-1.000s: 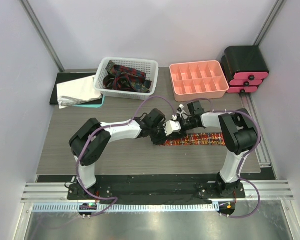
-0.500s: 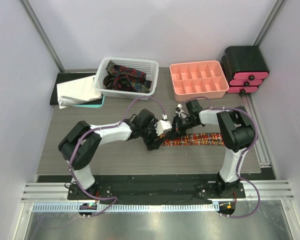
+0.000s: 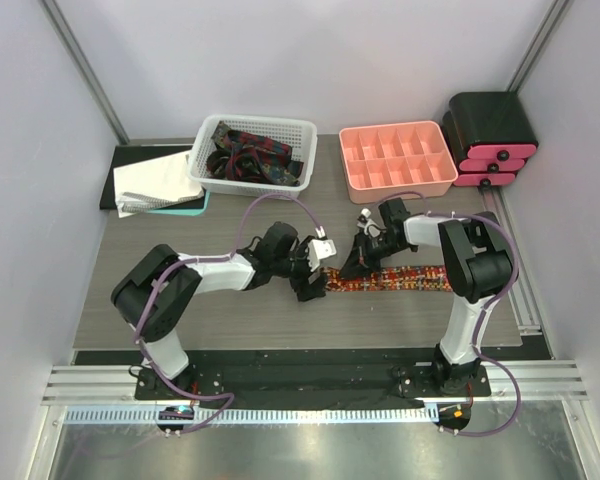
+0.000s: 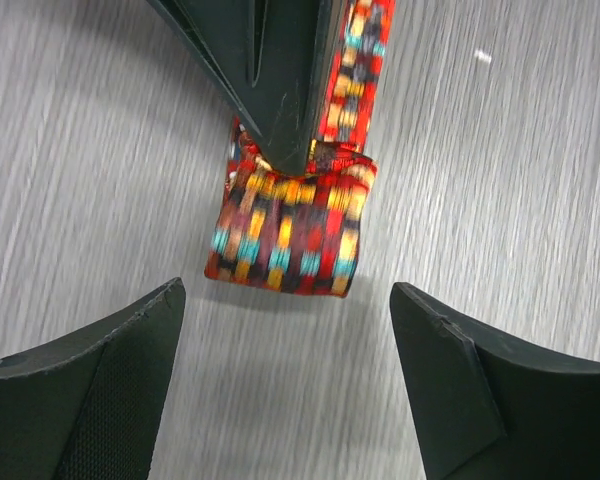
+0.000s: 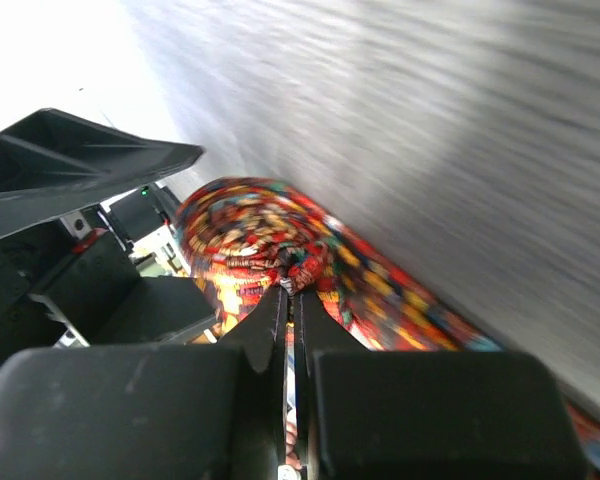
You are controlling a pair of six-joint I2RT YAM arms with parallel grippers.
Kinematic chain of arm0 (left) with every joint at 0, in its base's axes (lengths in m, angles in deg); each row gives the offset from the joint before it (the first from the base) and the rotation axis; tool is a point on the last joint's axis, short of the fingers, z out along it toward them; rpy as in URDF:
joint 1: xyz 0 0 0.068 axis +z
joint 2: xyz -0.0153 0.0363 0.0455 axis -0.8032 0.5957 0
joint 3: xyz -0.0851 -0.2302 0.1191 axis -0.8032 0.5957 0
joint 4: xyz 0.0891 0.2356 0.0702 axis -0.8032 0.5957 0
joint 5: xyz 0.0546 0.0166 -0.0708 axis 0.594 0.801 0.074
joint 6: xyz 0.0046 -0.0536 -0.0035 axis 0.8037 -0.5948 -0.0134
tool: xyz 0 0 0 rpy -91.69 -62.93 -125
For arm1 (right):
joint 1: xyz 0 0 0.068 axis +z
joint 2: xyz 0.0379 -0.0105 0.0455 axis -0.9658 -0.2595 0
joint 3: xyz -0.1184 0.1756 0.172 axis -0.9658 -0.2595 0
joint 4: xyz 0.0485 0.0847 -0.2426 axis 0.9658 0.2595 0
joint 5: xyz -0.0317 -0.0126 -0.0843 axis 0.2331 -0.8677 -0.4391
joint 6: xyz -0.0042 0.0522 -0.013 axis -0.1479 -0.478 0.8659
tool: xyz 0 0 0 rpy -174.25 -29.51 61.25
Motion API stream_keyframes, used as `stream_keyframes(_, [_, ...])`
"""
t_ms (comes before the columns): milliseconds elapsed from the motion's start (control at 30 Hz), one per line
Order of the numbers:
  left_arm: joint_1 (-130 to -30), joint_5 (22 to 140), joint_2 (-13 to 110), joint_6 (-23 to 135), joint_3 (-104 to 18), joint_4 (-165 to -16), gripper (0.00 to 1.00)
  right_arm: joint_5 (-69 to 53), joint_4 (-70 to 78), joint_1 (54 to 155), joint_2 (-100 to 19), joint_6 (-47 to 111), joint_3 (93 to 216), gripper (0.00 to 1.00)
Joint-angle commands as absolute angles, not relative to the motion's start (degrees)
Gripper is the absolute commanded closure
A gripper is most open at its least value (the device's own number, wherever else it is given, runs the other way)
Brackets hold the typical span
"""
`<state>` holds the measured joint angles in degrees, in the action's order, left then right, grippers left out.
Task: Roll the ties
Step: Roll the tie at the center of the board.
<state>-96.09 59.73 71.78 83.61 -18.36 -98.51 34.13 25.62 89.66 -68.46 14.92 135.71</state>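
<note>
A red tie (image 3: 405,279) with small yellow and teal print lies flat across the table, its left end wound into a small roll (image 4: 290,235). My right gripper (image 3: 352,268) is shut on the core of that roll (image 5: 260,240), with its fingertips (image 5: 295,295) pinched together on the fabric. My left gripper (image 3: 315,280) stands open just left of the roll. In the left wrist view the left gripper (image 4: 290,390) has nothing between its fingers, and the roll sits a short way beyond their tips. More ties (image 3: 250,155) lie piled in a white basket.
The white basket (image 3: 202,160) stands at the back, left of a pink compartment tray (image 3: 395,160). A black and pink drawer unit (image 3: 490,140) fills the back right corner. Folded white cloth on a dark pad (image 3: 155,182) lies at the back left.
My left gripper has opened wide and drawn back leftward off the roll. My right gripper stays pinched on the roll's core, having shifted slightly.
</note>
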Motion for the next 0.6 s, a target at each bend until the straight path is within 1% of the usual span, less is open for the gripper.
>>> stream_keyframes(0, [-95.80, 55.31, 73.65, 82.47, -19.50, -107.12, 0.18, 22.14, 29.83, 87.97, -71.92, 21.09, 133.87, 0.99])
stream_keyframes(300, [-95.71, 52.50, 76.11, 82.30, -19.67, -112.39, 0.19, 19.42, 32.29, 87.97, -72.45, 23.91, 133.96, 0.99])
stream_keyframes(567, [-95.80, 51.35, 79.01, 80.89, -22.39, -114.16, 0.25, 19.42, 29.14, 89.29, -74.30, 22.15, 134.84, 0.99])
